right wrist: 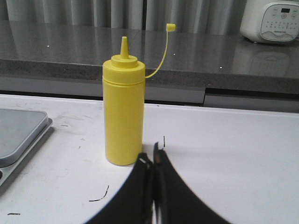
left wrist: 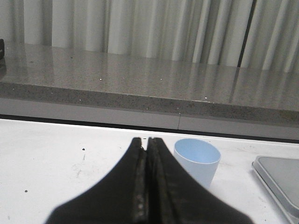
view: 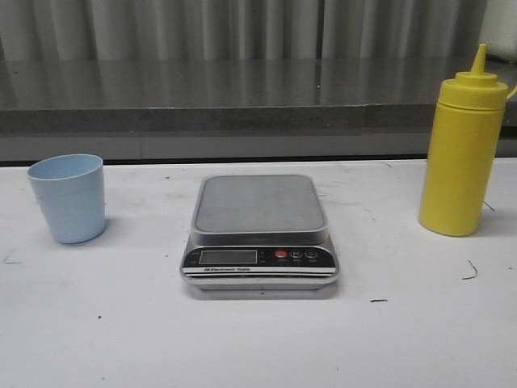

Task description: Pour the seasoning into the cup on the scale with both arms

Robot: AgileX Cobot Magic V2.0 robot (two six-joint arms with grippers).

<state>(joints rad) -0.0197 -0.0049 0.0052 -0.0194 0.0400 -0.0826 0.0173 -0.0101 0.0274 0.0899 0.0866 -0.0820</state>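
Frontally, the cup point(view: 68, 198) stands near the table's point(view: 97, 323) left edge, the seasoning point(view: 463, 149) near its right edge, the scale point(view: 260, 230) bare between them. Left wrist: left gripper point(left wrist: 146, 142) clenched, empty, just short of the cup; advancing so risks toppling it. Right wrist: right gripper point(right wrist: 152, 157) likewise clenched beside the tall bottle, whose uncapped nozzle would spill if knocked.

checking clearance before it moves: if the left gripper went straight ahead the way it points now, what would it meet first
Probably nothing on the table: the left gripper, shut, points just past the cup, which sits slightly to one side. Beyond lies the grey counter ledge. Depth is unclear, so it may graze the cup.
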